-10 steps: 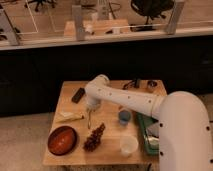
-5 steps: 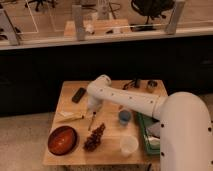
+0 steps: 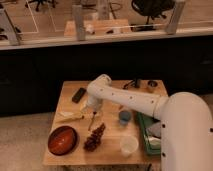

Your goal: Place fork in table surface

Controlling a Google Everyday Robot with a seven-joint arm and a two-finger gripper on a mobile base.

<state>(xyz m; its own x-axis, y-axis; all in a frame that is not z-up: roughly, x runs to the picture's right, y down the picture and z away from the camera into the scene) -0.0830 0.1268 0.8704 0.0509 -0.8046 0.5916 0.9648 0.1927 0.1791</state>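
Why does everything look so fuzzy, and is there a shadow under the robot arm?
In the camera view the whole scene is soft, with nothing crisp; warm light falls on the table surface, the wall behind is dark, and the gripper, low over the tabletop near the brown cluster, casts only a faint shadow.

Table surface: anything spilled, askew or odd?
Nothing stands out. No spill on the table surface. The pincer hangs low over it beside the brown cluster; the red bowl and white cup sit upright.
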